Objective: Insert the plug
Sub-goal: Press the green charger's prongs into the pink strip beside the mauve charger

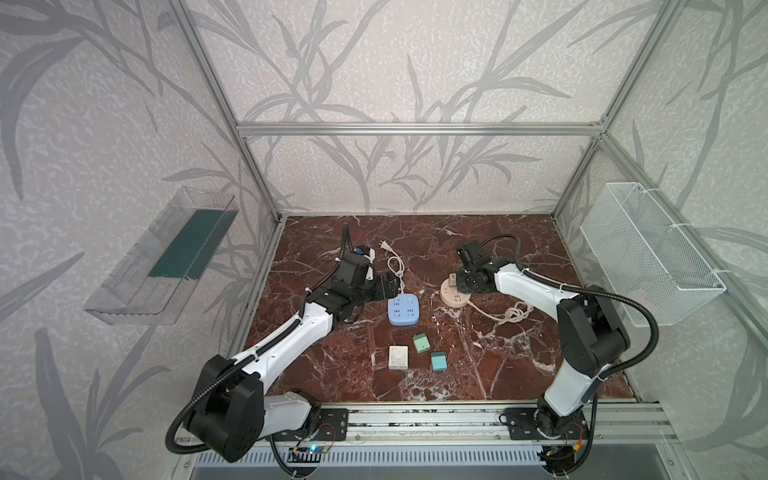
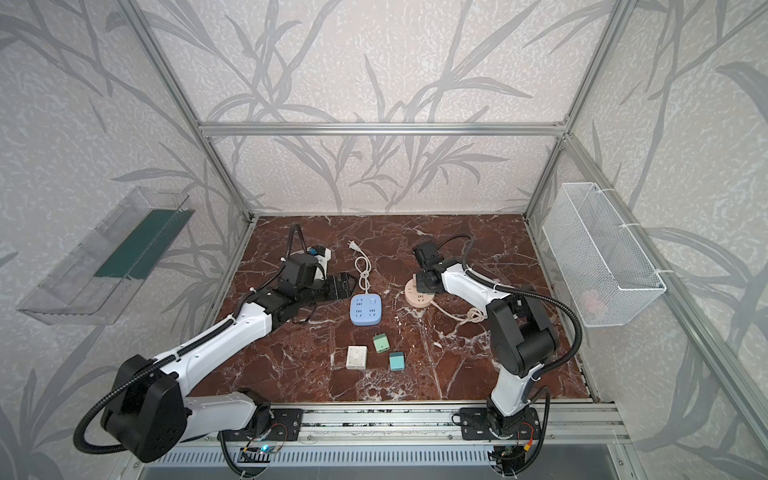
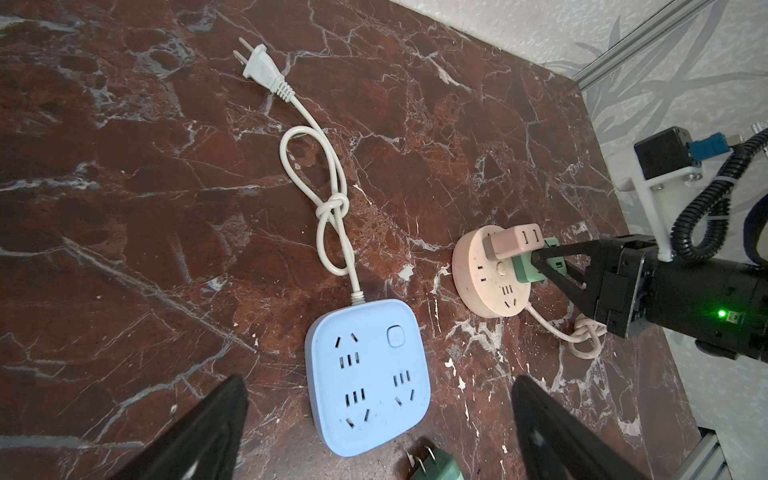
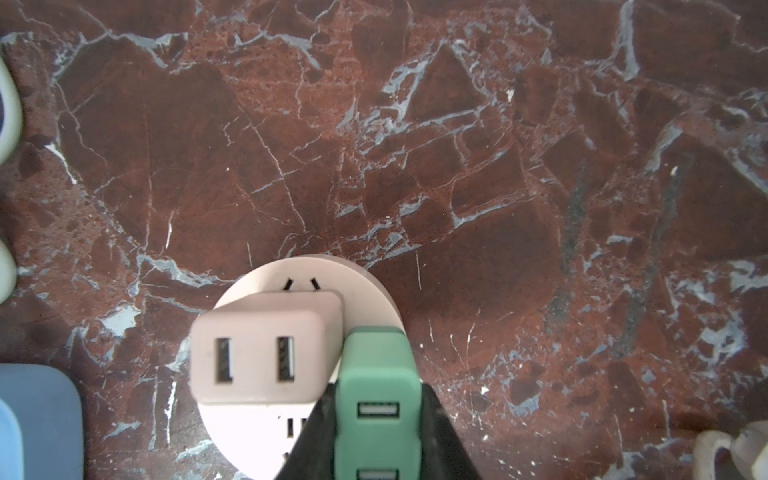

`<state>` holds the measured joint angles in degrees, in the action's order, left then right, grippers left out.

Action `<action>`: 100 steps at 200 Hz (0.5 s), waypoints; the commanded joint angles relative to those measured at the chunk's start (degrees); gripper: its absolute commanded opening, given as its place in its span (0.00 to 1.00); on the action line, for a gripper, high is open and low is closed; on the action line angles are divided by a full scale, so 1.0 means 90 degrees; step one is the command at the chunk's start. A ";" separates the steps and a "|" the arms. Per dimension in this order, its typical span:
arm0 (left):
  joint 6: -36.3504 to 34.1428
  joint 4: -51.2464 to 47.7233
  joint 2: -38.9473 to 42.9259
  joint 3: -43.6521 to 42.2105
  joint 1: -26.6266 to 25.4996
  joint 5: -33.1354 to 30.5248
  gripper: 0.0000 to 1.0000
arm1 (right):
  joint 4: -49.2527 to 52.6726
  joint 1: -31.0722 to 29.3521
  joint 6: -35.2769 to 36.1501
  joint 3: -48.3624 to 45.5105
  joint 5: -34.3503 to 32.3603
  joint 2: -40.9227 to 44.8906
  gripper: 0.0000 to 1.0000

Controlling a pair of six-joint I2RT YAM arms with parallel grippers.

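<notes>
Green plug, clenched in my right gripper, stands upright on the pink round socket beside the pink adapter, long axis along my push; left gripper hangs released, well apart.

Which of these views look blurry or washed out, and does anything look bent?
Right wrist view: the green adapter in the right pincer and the pink adapter are soft, the marble sharper; the pink socket bleaches white at the edge. Left wrist view: the fingers of the left pincer are dark blurs, the blue power strip crisp. Both top views: frame posts splay outward.
</notes>
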<state>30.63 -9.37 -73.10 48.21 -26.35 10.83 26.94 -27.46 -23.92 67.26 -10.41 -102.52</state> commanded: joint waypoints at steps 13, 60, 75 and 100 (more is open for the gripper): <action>0.0015 0.0036 -0.0061 0.0016 0.0014 0.0063 0.97 | 0.1066 -0.0069 -0.0275 -0.0725 0.0864 -0.0899 0.00; -0.0019 -0.0079 -0.0042 0.0112 0.0012 0.0113 0.96 | 0.1334 -0.0064 -0.0416 -0.0362 0.0874 -0.0247 0.11; -0.0052 -0.0158 -0.0048 0.0184 0.0012 0.0100 0.96 | 0.1352 -0.0060 -0.0428 -0.0235 0.0864 -0.0040 0.18; -0.0110 -0.0337 -0.0085 0.0348 0.0009 0.0011 0.97 | 0.1438 -0.0064 -0.0428 0.0000 0.0864 0.0197 0.26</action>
<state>30.55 -10.09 -73.36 48.51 -26.35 11.53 29.21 -27.40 -26.17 68.10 -8.45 -100.38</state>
